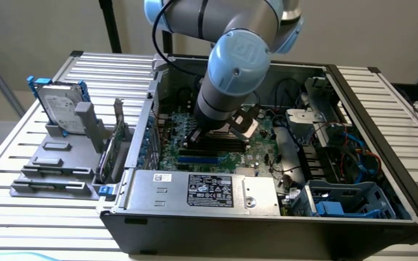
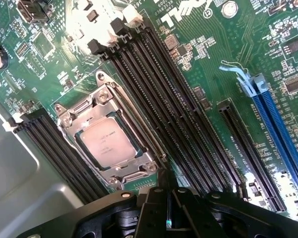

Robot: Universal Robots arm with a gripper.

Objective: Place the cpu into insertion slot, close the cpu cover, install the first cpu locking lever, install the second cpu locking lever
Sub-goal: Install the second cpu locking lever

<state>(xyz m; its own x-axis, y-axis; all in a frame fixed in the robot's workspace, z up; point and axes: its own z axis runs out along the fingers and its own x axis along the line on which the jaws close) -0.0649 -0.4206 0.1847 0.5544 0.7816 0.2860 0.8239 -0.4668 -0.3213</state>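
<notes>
fingers (image 2: 168, 208) pressed together, holding nothing | one cpu (image 2: 108, 140) seated under one cpu cover (image 2: 131, 130) | one green board (image 2: 213, 54)

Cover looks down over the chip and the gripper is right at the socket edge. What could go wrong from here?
1. The shut gripper sits close to the long black memory slots; a sideways slip could scrape them.
2. The cpu cover lies over the cpu, but whether it is latched is unclear; pressing askew could shift it.
3. In the exterior view the arm blocks the socket.
</notes>
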